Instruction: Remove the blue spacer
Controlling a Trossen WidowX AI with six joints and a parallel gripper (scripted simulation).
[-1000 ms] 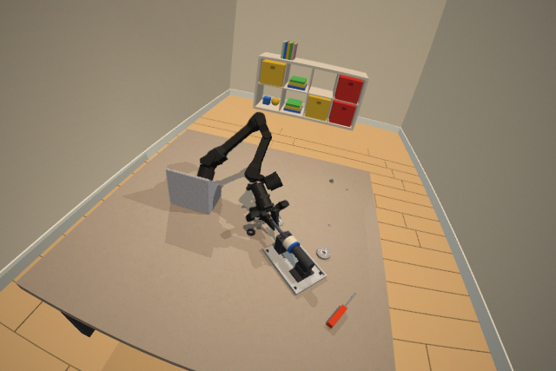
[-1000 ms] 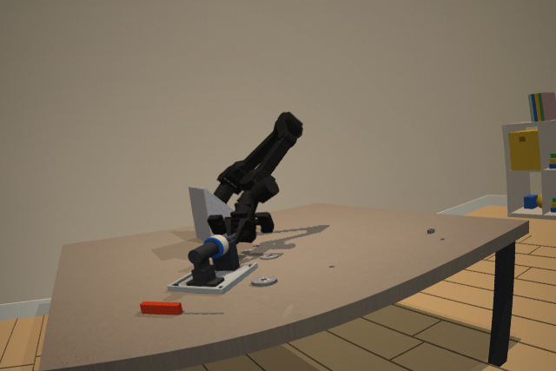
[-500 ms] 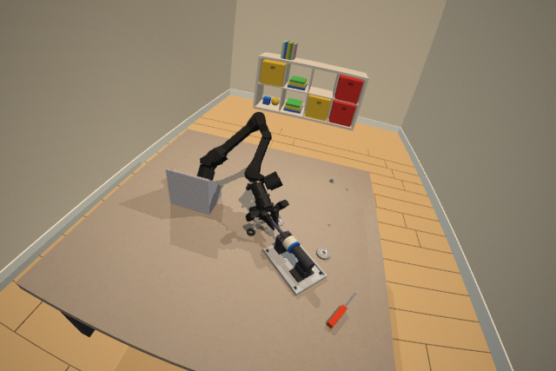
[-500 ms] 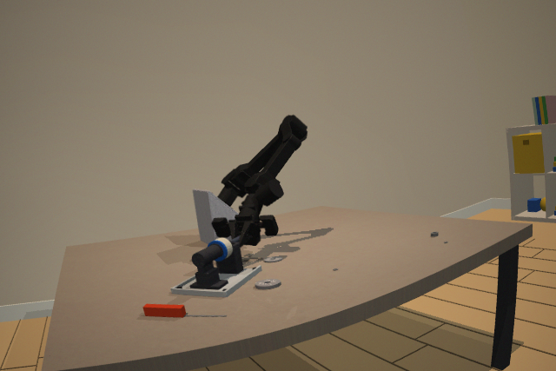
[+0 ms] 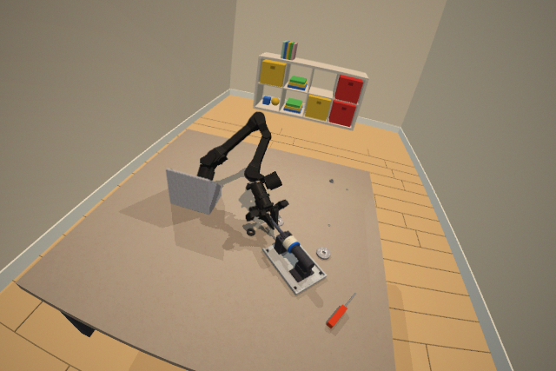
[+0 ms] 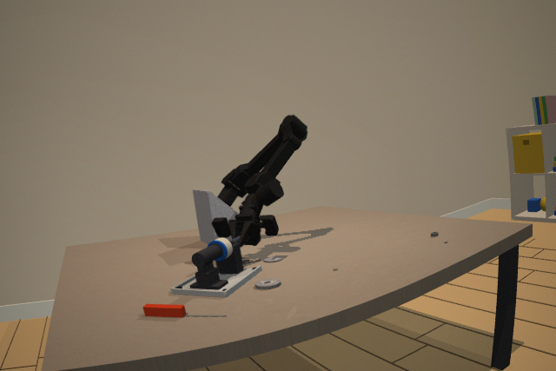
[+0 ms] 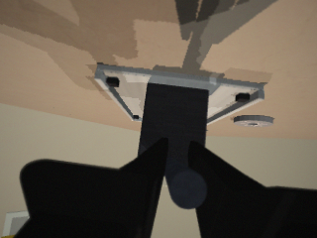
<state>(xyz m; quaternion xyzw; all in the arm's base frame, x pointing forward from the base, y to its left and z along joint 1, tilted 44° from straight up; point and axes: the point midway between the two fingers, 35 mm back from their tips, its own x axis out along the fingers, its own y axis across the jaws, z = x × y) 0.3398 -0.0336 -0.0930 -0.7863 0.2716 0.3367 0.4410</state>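
The dark shaft (image 5: 280, 228) (image 7: 188, 189) runs from my gripper (image 5: 274, 221) (image 6: 237, 240) (image 7: 177, 146) through the near support block (image 5: 281, 243) (image 6: 231, 260) (image 7: 175, 109). My gripper is shut on the shaft, with a finger on each side of it. The blue spacer (image 5: 293, 246) (image 6: 224, 255) is still up on the shaft line, against the big dark housing (image 5: 302, 258) (image 6: 208, 255). A cream spacer (image 5: 289, 240) (image 6: 228, 247) sits beside it, on the gripper side. The shaft inside the spacers and housing is hidden. In the wrist view the near block hides both spacers.
The assembly stands on a pale base plate (image 5: 281, 263) (image 7: 129, 94). A silver disc (image 5: 324, 251) (image 6: 268, 284) (image 7: 254, 120) lies beside it. A black ring (image 5: 250, 229) lies near my gripper. A red-handled screwdriver (image 5: 336, 316) (image 6: 164, 310) lies beyond the plate. A grey panel (image 5: 190, 191) stands by the arm's base.
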